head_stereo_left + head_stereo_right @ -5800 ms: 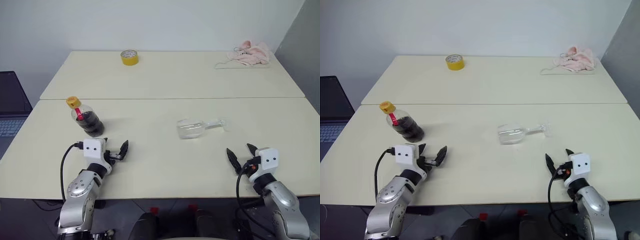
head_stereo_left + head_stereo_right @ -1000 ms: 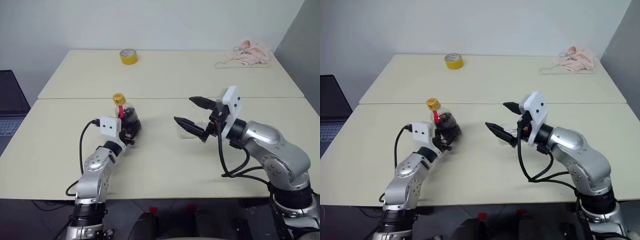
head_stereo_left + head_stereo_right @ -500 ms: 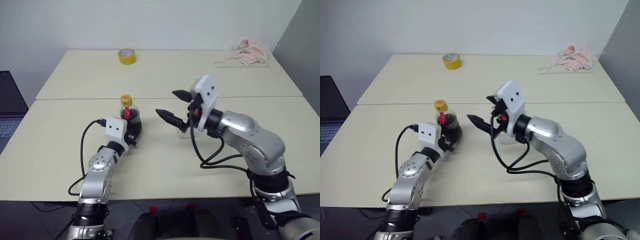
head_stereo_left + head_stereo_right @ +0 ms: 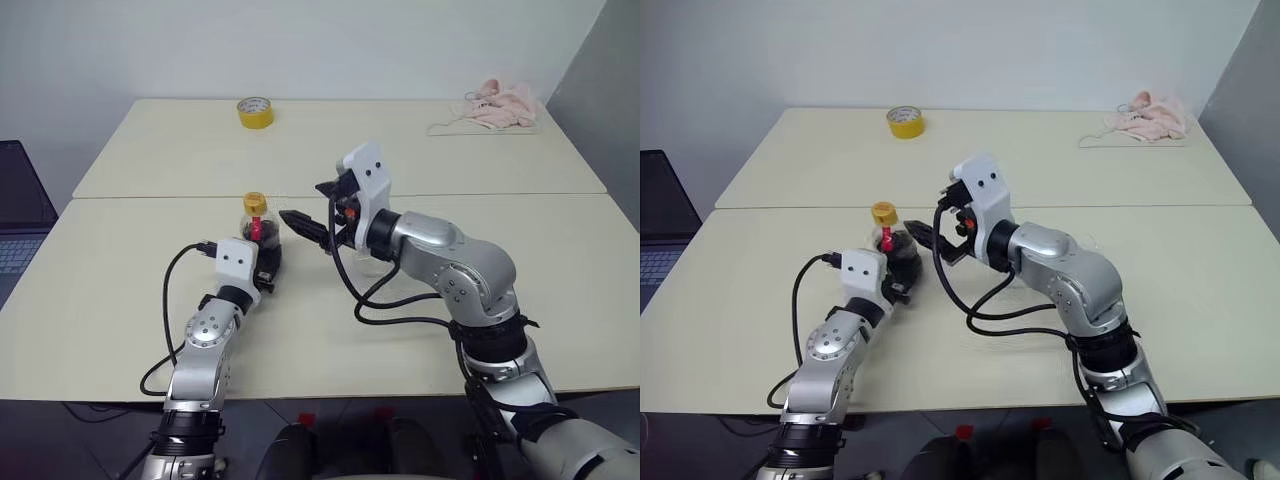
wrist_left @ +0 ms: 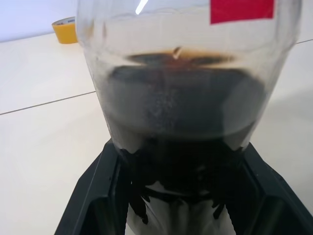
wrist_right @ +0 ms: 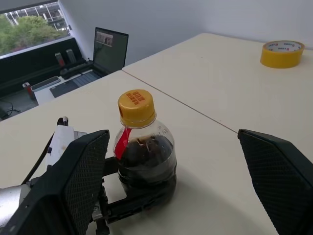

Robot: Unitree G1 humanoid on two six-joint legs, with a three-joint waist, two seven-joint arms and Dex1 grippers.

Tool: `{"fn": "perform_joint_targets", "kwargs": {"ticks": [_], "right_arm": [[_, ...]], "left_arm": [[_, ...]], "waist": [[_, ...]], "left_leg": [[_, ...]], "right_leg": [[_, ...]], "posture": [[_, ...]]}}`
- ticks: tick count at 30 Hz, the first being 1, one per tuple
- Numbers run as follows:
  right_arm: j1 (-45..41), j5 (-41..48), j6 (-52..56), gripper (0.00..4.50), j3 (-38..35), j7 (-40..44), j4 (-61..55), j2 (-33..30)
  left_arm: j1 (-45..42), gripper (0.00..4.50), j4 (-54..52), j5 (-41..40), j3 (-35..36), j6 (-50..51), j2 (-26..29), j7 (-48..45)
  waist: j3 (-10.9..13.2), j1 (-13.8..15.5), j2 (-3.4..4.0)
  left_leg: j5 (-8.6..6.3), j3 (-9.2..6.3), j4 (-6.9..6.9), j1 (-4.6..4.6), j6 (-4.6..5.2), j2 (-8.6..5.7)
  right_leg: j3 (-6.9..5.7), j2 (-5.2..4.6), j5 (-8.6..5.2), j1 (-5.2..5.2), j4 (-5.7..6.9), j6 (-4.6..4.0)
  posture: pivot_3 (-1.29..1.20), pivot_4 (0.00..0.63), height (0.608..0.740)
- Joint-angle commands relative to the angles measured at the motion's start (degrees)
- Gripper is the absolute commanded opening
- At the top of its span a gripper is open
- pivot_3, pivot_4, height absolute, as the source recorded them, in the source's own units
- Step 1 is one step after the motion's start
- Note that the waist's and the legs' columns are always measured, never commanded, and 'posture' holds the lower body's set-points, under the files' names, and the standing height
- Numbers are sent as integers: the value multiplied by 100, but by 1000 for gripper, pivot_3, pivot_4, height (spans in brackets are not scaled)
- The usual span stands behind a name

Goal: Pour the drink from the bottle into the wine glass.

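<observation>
The bottle (image 4: 257, 232) stands upright on the near table (image 4: 330, 330), its yellow cap (image 6: 136, 106) on and the dark drink (image 5: 181, 105) filling its lower half. The left gripper (image 4: 902, 275) is clenched on the bottle's round body, 1 black finger on each side of it, as the left wrist view shows. 1 second ago the bottle also stood straight in this grip, at the same spot on the table.

The right gripper (image 4: 318, 208) hangs above the table just beside the bottle, on its right, with both fingers spread wide and nothing between them. In the right wrist view the 2 fingers (image 6: 80, 178) frame the bottle from a little above. 1 second ago this gripper was a little further right, over the wine glass; it has since edged left toward the bottle.

The wine glass (image 4: 372, 262) is largely hidden behind the right arm, and whether it lies or stands cannot be told. 5.8 seconds ago it lay on its side, and both grippers rested low near the table's front edge.

Beyond the grippers, on the far table (image 4: 400, 150), a roll of yellow tape (image 4: 255, 112) and a pink cloth (image 4: 495, 104) keep their places. A laptop (image 4: 20, 215) sits left of the left gripper.
</observation>
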Motion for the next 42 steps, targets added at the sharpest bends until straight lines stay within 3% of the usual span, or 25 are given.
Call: {"fn": "perform_joint_targets", "kwargs": {"ticks": [1,14,20,27,32,36,42], "right_arm": [[-176,-127,-154,4500,80,-25,-115,164],[-334,-597,-684,4500,265,137,451,561],[-201,-865,-1071,4500,287,456,450,170],[289,-719,-1433,4500,3,1290,-60,-805],[307,7,-631,4500,-261,1284,-300,-486],[350,-227,-794,4500,-85,1057,-335,-328],[440,-608,-1282,4500,53,474,-90,296]], "left_arm": [[-157,2208,-352,26,-40,-193,-31,17],[-232,2208,-417,28,-293,-142,-21,-224],[-267,2208,-484,101,-348,-200,72,-322],[-367,2208,-392,248,-352,-351,302,-433],[-421,2208,-332,377,-404,-527,410,-473],[-387,2208,-357,336,-417,-509,386,-509],[-190,2208,-542,-476,-259,-70,-36,-683]], "waist": [[0,-9,1],[1,-68,2],[1,-73,2],[2,-74,2],[2,-117,3],[2,-119,3],[2,-120,3]], "left_leg": [[0,0,-1,0,0,0],[0,-2,-3,0,0,1],[0,-2,-2,-1,0,-1],[0,0,-2,-3,0,-2],[0,-3,-7,-3,0,4],[0,-4,-8,-3,0,0],[0,-3,-4,-3,0,-2]], "right_leg": [[0,0,0,-1,0,0],[-1,1,0,-2,1,0],[-1,0,0,-1,0,0],[-1,-1,0,0,-3,0],[-1,3,0,-2,-2,0],[0,1,0,-3,-2,0],[1,-2,0,-3,-2,0]], "posture": [[0,150,740],[0,150,740],[0,150,740],[0,150,740],[0,150,740],[0,150,740],[0,150,740]]}}
